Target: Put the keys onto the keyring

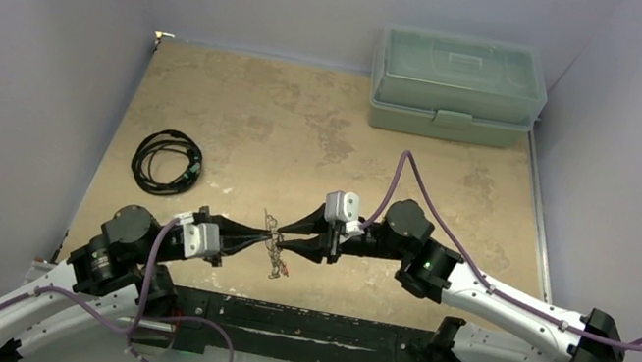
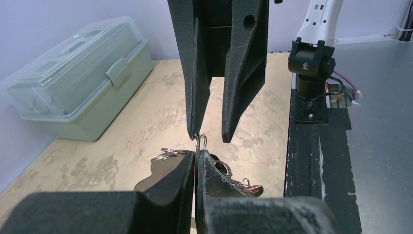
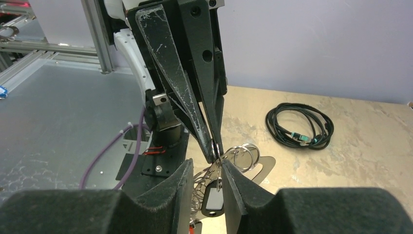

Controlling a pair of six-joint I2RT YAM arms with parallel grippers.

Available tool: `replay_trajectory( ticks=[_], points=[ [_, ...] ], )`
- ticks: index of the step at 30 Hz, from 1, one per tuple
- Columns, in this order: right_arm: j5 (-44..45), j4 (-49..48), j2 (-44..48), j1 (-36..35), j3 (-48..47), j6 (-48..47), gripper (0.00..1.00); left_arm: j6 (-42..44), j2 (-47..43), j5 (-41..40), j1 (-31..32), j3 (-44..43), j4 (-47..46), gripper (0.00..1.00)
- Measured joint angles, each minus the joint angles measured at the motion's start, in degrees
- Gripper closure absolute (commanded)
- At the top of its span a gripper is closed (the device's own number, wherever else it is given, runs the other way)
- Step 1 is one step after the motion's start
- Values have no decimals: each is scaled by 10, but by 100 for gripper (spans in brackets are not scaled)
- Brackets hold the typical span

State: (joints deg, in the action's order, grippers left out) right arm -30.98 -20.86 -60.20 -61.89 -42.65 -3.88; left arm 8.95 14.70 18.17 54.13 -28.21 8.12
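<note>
My left gripper [image 1: 269, 244] is shut on a small wire split ring [image 2: 200, 143] of the keyring bundle and holds it above the table. The silvery keyring plate [image 3: 265, 165] hangs below it with more split rings [image 3: 243, 152]. It also shows in the left wrist view [image 2: 158, 171]. A red-headed key [image 2: 253, 188] and a black tag with a white label [image 3: 213, 199] dangle from the bundle. My right gripper [image 1: 285, 245] is open. Its fingertips [image 2: 194, 130] straddle the held ring, tip to tip with the left gripper [image 3: 214, 150].
A pale green lidded box [image 1: 458, 86] stands at the back right. A black coiled cable [image 1: 166, 161] lies at the left. The black mounting strip [image 1: 302, 322] and the right arm's base [image 2: 311, 63] run along the near edge.
</note>
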Motion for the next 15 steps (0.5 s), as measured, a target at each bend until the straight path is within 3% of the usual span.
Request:
replay_trajectory(
  ticks=[15],
  points=[
    [10,-29,-14,0,7,9,74,-4,-1,0,-7,0,-3,100]
  ],
)
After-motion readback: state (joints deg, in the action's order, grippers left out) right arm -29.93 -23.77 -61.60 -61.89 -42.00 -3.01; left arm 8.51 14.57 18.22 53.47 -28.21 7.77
